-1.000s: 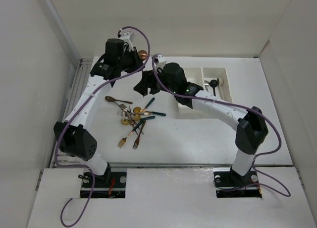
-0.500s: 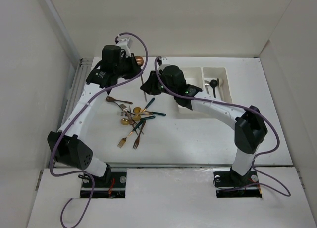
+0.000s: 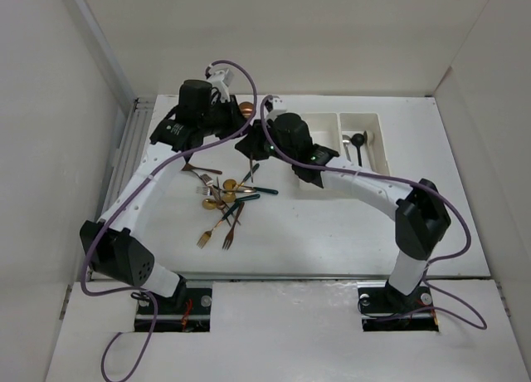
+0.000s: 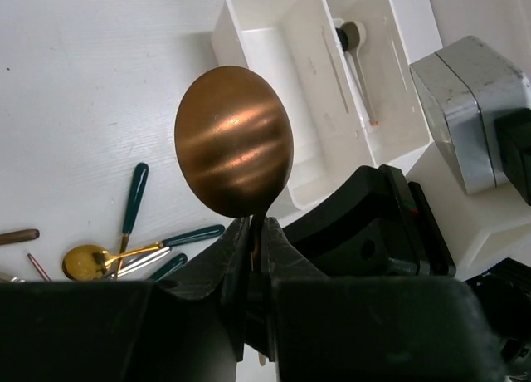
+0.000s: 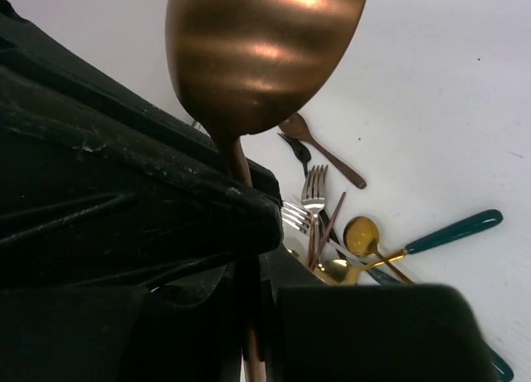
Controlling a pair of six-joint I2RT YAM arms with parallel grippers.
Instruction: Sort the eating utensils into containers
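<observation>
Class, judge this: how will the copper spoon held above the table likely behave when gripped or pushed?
Probably stiff: the copper spoon juts straight from a pinch at its neck without sagging. Its glossy bowl suggests slipperiness, so it might swivel between the fingers. Pushed, its broad bowl should make it slide, not roll.

A white table [image 3: 348, 232] stands boxed in by plain white walls [image 3: 50, 108] on the left, back and right. A ribbed grey strip [image 3: 123, 162] runs along the table's left edge. A white panel [image 3: 282, 332] lies along its near edge.
</observation>
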